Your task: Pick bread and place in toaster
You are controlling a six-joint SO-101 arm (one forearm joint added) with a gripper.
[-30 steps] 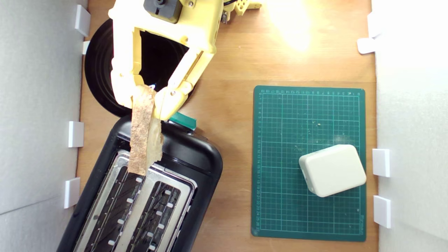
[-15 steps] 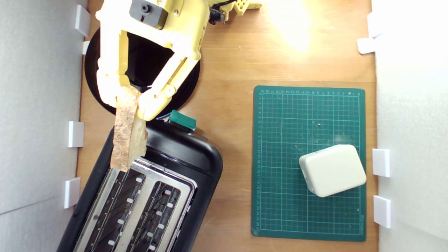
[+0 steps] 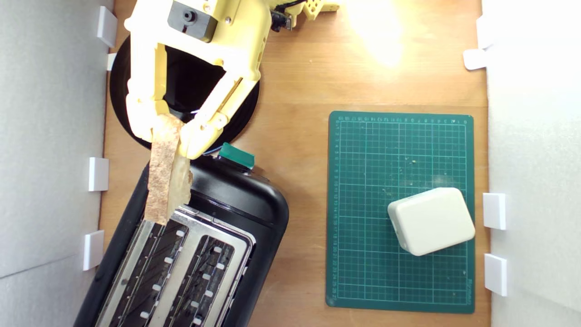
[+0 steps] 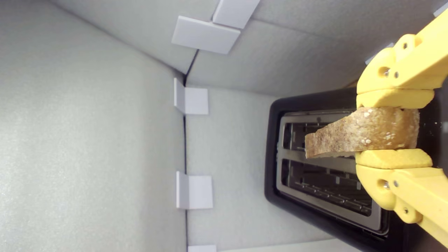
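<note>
Yellow plastic gripper [image 3: 169, 132] clamped on the wedge-shaped rustic bread slice with brown crust [image 3: 164, 181], held crust-up above the large black two-slot toaster with shiny metal top [image 3: 236, 204], over its end at the exterior view's left. Round glossy black plate [image 3: 240, 104] behind on the wooden bench [image 3: 299, 81]. Cream plastic block [image 3: 431, 220] on the green cutting mat [image 3: 363, 254], exterior view's right.

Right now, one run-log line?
gripper: shut on bread | bread: above toaster end, not in slot | slots: empty
</note>
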